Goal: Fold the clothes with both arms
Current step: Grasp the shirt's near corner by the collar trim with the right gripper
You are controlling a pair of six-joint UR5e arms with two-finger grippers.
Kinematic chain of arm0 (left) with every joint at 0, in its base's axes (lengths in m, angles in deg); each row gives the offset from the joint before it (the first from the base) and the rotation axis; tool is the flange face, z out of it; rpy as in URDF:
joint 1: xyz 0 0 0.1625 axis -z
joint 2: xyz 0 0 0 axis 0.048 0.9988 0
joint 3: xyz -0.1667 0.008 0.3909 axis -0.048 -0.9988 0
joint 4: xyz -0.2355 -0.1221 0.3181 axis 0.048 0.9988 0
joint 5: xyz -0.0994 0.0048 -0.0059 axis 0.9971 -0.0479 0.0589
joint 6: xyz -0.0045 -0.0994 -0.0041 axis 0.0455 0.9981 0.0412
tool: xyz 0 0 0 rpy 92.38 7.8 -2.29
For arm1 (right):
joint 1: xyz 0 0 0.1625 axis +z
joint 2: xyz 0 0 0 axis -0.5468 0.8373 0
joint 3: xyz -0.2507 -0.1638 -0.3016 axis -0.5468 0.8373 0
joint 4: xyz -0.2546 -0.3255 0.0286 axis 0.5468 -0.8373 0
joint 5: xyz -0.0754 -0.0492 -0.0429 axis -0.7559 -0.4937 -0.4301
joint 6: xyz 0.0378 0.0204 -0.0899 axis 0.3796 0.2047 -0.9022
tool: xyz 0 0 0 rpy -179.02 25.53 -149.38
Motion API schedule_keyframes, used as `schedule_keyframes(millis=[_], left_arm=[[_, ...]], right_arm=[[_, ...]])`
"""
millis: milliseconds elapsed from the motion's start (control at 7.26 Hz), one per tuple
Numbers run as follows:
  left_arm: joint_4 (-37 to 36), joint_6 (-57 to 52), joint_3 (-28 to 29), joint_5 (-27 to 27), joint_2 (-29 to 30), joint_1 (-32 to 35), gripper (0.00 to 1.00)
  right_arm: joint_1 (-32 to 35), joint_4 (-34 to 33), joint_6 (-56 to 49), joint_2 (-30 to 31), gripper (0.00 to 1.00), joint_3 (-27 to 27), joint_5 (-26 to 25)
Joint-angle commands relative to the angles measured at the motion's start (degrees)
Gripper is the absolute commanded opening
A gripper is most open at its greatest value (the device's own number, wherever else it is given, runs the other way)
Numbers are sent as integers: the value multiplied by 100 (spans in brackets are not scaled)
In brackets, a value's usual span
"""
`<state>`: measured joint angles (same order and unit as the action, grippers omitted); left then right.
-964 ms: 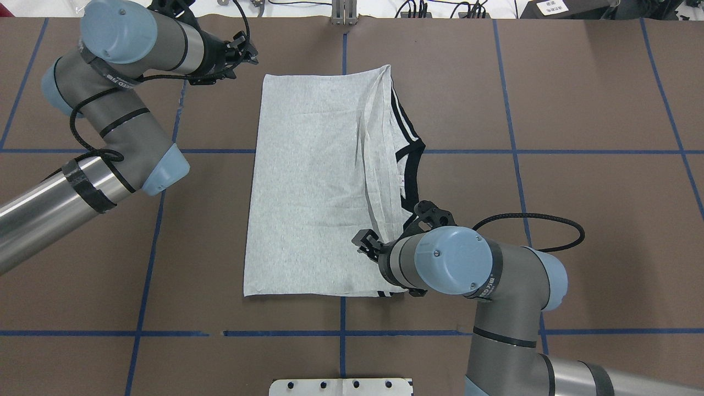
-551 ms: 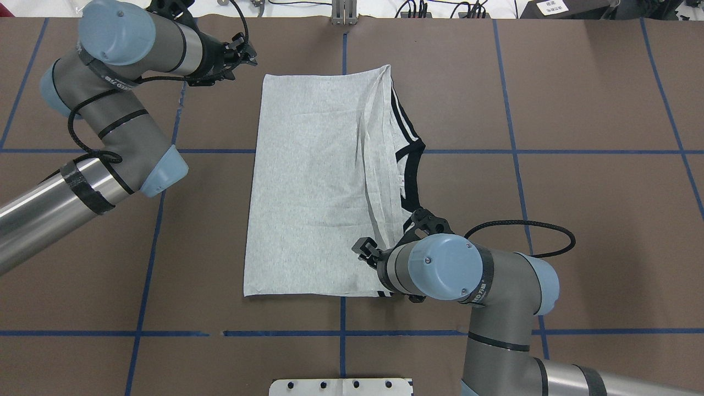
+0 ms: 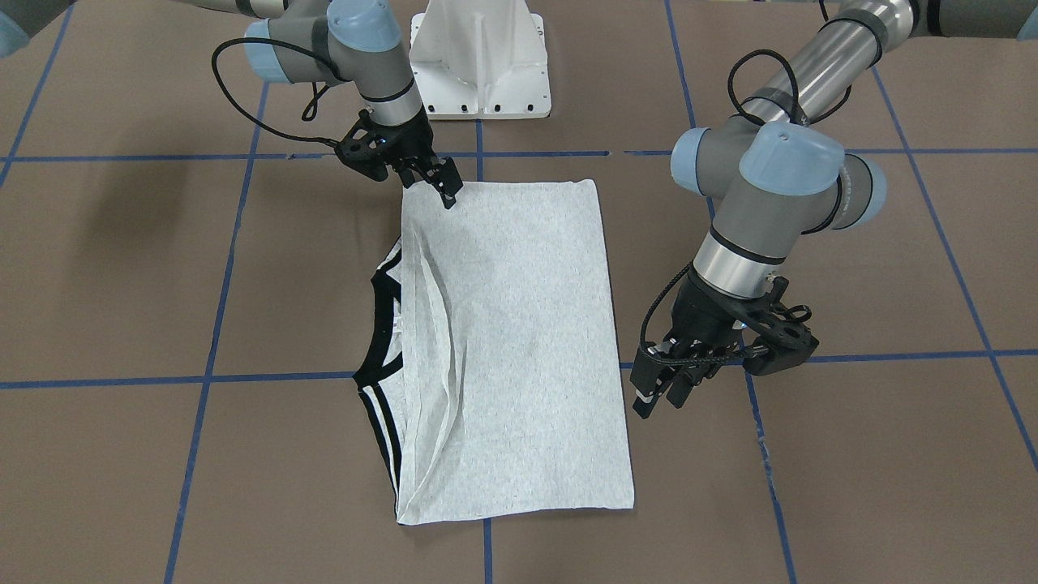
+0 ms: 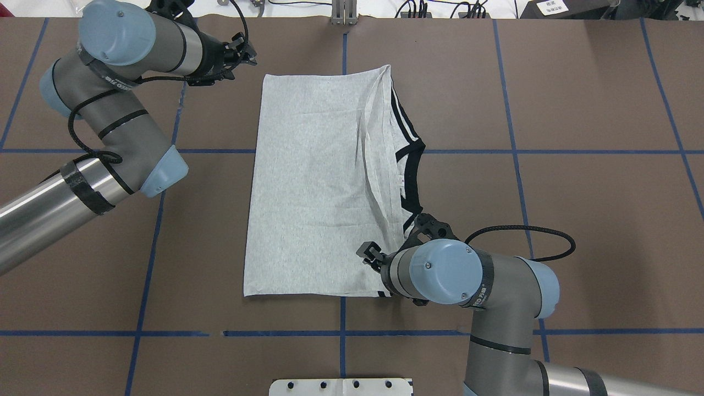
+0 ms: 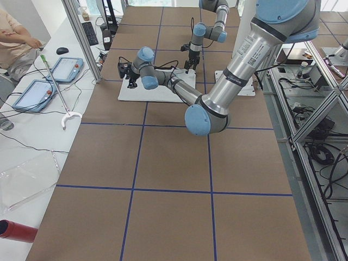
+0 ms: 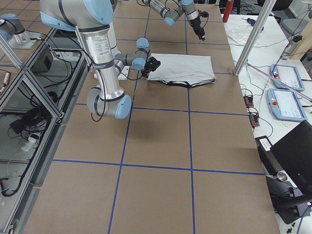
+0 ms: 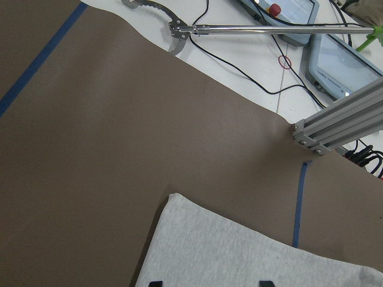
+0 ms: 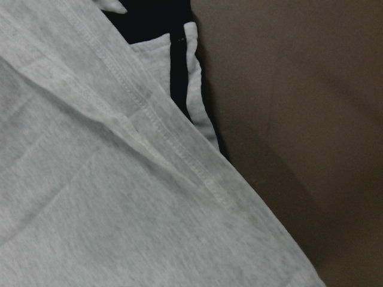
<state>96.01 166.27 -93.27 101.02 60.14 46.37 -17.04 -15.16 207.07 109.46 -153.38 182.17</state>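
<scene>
the light heather-grey short-sleeved t-shirt (image 4: 308,192) is lying flat at the centre of the brown worktop (image 4: 577,231), folded into a long rectangle. its black-and-white striped collar trim (image 4: 410,159) is peeking out along the 3 o'clock edge, and no print is showing. over the last second the cloth is not shifting: its outline and creases are matching the earlier overhead pictures.

what is changing is the silver-grey right arm (image 4: 511,280). its blue-capped wrist is creeping toward 6 o'clock, and the black right pincer (image 4: 367,254) is sliding with it, now sitting low over the shirt's 5 o'clock corner beside the stacked hems. i cannot tell whether its fingers are apart or together, because the right wrist view is showing only seams and stripe close up, with no fingertips. the matching left arm (image 4: 126,132) is hardly moving. its left pincer (image 4: 246,55) is hanging just off the cloth beyond the 11 o'clock corner, fingers apart and holding nothing, as the two tips at the bottom of the left wrist view are showing.

for the task this is looking like a pause between folds. the lengthwise folds are appearing done, and the right arm is probably settling for a grip near the collar end while the left is waiting. a crosswise fold is seemingly remaining.
</scene>
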Motion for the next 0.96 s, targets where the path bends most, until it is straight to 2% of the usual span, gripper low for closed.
schedule_keyframes(millis=[0,413,551,689,826], left_arm=[[-89,0,-35,-11,-1,1,62],[-90,0,-35,-11,-1,1,62],[-90,0,-44,-19,-1,1,62],[-99,0,-52,-11,-10,10,62],[-90,0,-52,-11,-10,10,62]], right_arm=[[-2,0,0,-2,100,37,-3],[-46,-8,96,-2,98,73,-3],[-72,-9,132,-2,91,73,-64],[-98,-9,202,-2,64,73,-108],[-99,-9,298,7,17,64,-108]])
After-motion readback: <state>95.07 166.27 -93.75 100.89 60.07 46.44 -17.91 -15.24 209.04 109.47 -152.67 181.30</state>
